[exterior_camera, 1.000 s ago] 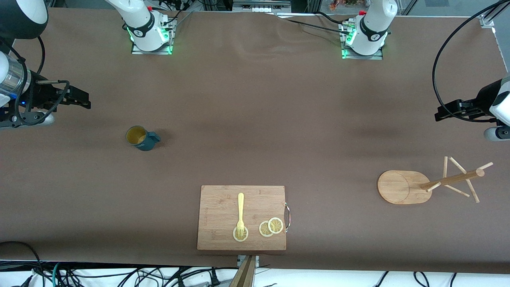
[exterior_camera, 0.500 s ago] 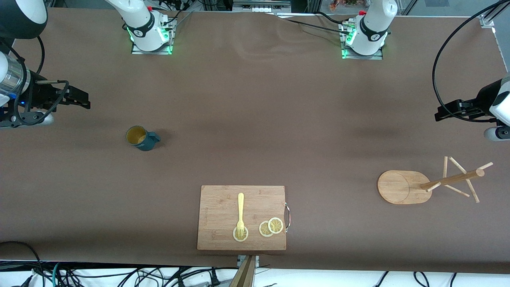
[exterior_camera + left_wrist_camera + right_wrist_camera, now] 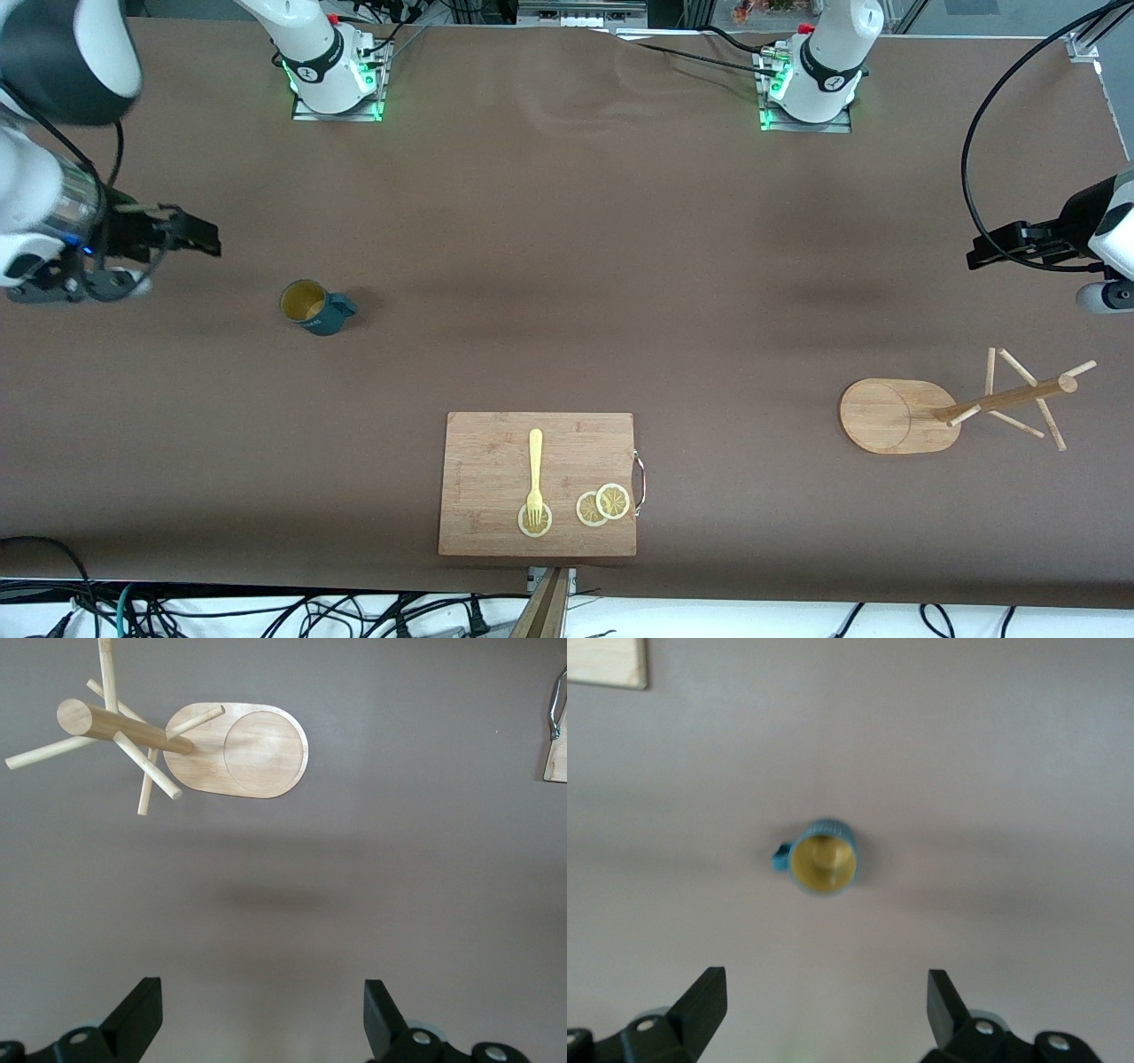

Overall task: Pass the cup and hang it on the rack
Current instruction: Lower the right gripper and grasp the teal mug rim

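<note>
Brown table [image 3: 567,266]; cup [image 3: 314,307], rack [image 3: 895,416] apart; left gripper [image 3: 979,252], right gripper [image 3: 208,239] both spread, holding nothing.

Front camera: high, facing the arm bases, whole table [image 3: 567,221] in frame. Left wrist camera looks straight down on the rack [image 3: 239,749], right wrist camera on the cup [image 3: 822,856]. Front view shares both: rack [image 3: 895,415], cup [image 3: 312,307].

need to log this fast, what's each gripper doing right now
Left gripper: open, empty, over bare table beside the light wooden mug rack.
Right gripper: open, empty, above the small dark teal cup.
</note>
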